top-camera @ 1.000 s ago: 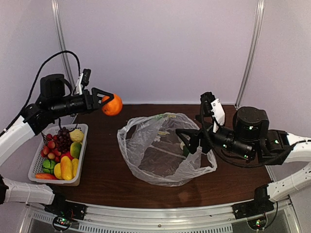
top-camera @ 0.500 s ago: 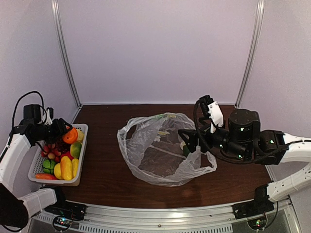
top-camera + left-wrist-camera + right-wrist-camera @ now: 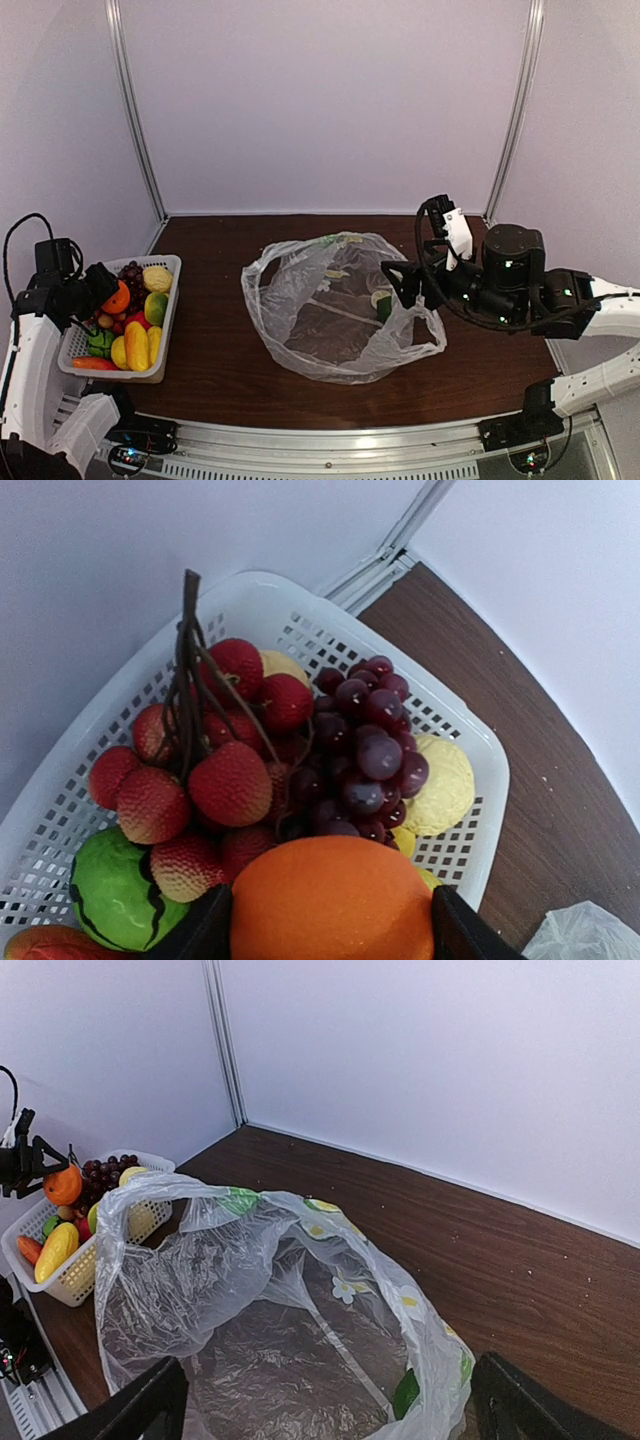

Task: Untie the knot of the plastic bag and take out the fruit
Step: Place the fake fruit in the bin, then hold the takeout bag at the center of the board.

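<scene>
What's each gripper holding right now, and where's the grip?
Left gripper holds the orange by its two sides, above the basket. Right gripper is open beside the plastic bag, holding nothing.

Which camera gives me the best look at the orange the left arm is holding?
Left wrist view: the orange fills the lower frame, clamped between the left arm's fingers over the basket. The top view shows it small at the left edge; the right wrist view, a distant speck.

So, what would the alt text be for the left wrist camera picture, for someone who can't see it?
The left gripper holds an orange over a white slotted basket. In the basket lie red fruit on a stem, dark grapes, a yellow lemon and a green fruit.
</scene>
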`<move>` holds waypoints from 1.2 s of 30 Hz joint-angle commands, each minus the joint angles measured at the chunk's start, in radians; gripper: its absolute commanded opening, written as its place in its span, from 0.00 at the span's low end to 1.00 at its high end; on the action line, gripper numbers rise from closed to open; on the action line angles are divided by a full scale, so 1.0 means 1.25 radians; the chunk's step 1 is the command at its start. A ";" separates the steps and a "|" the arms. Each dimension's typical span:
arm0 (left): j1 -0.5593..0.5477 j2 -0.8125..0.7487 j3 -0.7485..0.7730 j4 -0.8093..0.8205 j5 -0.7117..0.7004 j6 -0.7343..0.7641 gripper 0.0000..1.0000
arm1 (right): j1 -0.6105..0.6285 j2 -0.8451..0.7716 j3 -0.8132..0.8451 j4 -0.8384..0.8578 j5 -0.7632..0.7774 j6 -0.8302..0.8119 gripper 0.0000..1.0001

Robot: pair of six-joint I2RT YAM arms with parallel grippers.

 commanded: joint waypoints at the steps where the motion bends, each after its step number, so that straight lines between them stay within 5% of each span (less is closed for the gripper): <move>1: 0.005 0.001 0.003 -0.019 -0.109 -0.025 0.38 | -0.011 -0.004 -0.016 -0.010 0.006 0.011 1.00; 14: 0.006 0.020 0.004 -0.022 -0.099 -0.020 0.64 | -0.014 0.008 -0.017 -0.006 -0.011 0.013 1.00; 18: 0.006 0.021 0.006 -0.024 -0.086 -0.018 0.88 | -0.014 0.009 -0.016 -0.006 -0.017 0.014 1.00; 21: 0.006 0.018 0.011 -0.027 -0.079 -0.013 0.96 | -0.014 0.009 -0.014 -0.008 -0.018 0.015 1.00; 31: 0.006 0.016 0.058 -0.038 -0.034 0.061 0.98 | -0.014 0.014 -0.009 -0.008 -0.029 0.017 1.00; 36: 0.006 0.018 0.109 -0.015 0.114 0.173 0.98 | -0.014 0.025 0.001 -0.014 -0.039 0.015 1.00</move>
